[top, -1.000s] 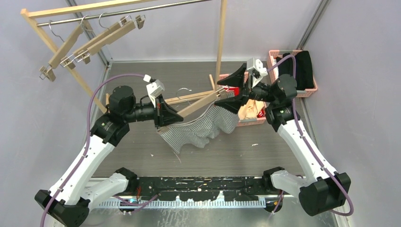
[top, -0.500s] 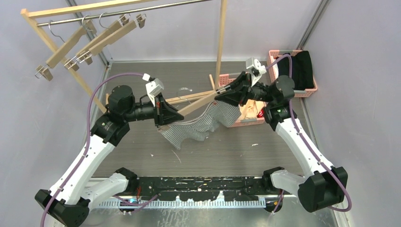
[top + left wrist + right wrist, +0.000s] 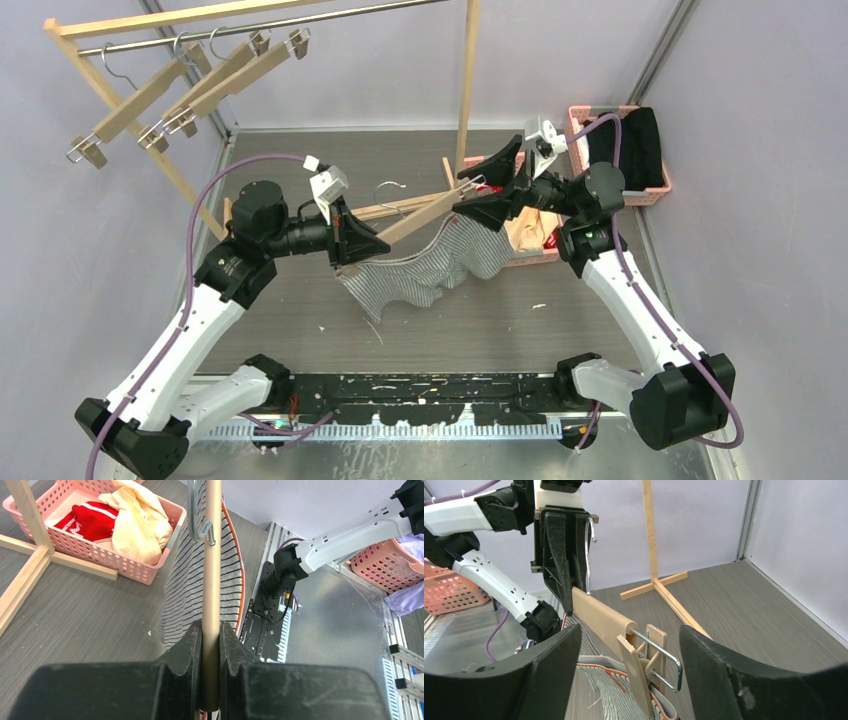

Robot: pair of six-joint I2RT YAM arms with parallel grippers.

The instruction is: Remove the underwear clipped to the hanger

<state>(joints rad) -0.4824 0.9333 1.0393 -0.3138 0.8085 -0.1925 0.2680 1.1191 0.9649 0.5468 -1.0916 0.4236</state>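
My left gripper point(image 3: 352, 240) is shut on the bar of a wooden hanger point(image 3: 415, 215); the left wrist view shows the bar point(image 3: 212, 570) squeezed between its fingers point(image 3: 211, 630). The grey-and-white pinstriped underwear point(image 3: 420, 270) hangs from the hanger, its waistband in the end clip point(image 3: 651, 665). My right gripper point(image 3: 478, 195) is open, its jaws standing wide on either side of that clip point(image 3: 631, 645), not touching it. The red underwear point(image 3: 92, 520) and the cream-beige underwear point(image 3: 135, 522) lie in a pink basket point(image 3: 75, 550).
A wooden rack with a metal rail holds several empty clip hangers point(image 3: 170, 100) at the back left. Its upright post point(image 3: 465, 90) and cross foot stand just behind the held hanger. A second pink basket point(image 3: 655, 185) with a black garment point(image 3: 630, 150) sits at the back right.
The right gripper's jaws narrowed at the hanger's end half a second ago and have spread wide again. The empty hangers on the rack have swung a little. The left gripper has stayed put.
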